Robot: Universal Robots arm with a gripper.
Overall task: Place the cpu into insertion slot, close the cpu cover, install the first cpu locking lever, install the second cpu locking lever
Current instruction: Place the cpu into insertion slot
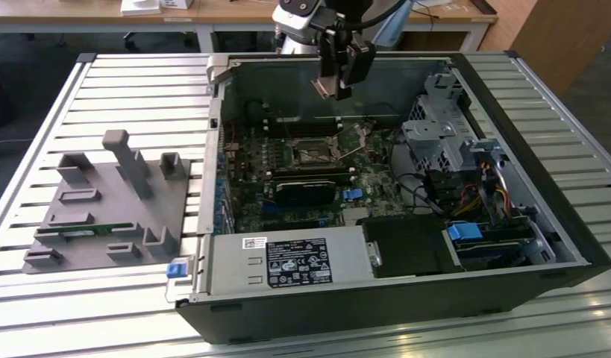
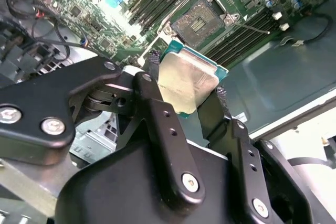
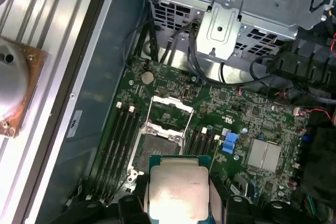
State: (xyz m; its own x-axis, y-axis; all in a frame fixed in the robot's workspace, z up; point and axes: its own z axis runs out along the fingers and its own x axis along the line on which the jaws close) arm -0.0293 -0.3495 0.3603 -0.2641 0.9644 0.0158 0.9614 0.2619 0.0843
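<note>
My tool (image 2: 185,92) clamped on cpu (image 3: 176,191), high near open insertion slot (image 2: 198,22); tilt at release could seat it crooked, I reckon.

Tool (image 2: 185,78) grips cpu (image 2: 190,83) near insertion slot (image 2: 199,22).

The exterior view looked steeply down from the near side at the whole computer case (image 1: 385,313) on the slatted table (image 1: 46,321). Both wrist views sat close above the motherboard (image 3: 231,108), sharing the insertion slot (image 2: 198,22) (image 3: 157,148) and the cpu (image 2: 186,82) (image 3: 176,192) just before them.
</note>
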